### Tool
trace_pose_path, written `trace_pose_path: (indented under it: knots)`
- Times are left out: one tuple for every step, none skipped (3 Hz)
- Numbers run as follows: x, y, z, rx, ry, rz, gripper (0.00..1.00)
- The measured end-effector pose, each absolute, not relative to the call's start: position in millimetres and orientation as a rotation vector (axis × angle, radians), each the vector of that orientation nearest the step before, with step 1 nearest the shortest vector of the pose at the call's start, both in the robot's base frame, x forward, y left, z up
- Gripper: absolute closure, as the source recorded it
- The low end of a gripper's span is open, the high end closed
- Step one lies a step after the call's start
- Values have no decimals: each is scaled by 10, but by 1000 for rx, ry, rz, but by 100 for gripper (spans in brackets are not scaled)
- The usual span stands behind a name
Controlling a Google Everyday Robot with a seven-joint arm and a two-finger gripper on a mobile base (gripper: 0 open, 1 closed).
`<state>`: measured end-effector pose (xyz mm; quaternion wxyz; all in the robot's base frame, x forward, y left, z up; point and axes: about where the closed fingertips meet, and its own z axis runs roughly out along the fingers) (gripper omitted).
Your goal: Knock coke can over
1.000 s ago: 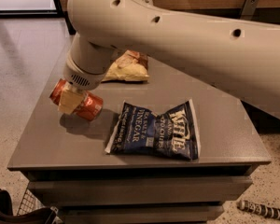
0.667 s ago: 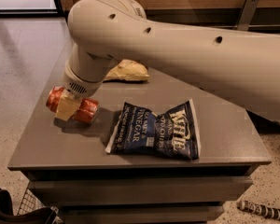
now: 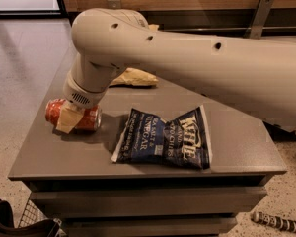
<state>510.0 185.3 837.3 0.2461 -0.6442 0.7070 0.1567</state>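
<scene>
The coke can (image 3: 91, 120), red with a silver end, lies on its side near the left edge of the grey table (image 3: 237, 142). My gripper (image 3: 68, 118) hangs from the big beige arm and sits right over the can, covering its middle. It touches the can; the can's two ends show on either side of it.
A dark blue Kettle chip bag (image 3: 163, 139) lies flat just right of the can. A yellow chip bag (image 3: 135, 77) lies farther back, partly under the arm. The table's left edge is close to the can. A wire basket (image 3: 34, 216) and a striped object (image 3: 276, 222) are on the floor.
The arm has swung left and lower, and the gripper with the can has shifted slightly left and toward the table's front. The chip bags have not moved.
</scene>
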Motion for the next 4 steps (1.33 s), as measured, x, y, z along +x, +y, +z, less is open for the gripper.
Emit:
trace_pose_path:
  knots:
    - [5092, 1859, 8375, -1759, 1927, 427, 90]
    - [5082, 1866, 8378, -1762, 1925, 426, 67]
    - [5072, 1872, 8381, -1765, 1923, 426, 43]
    - [5062, 1879, 8384, -1767, 1921, 425, 21]
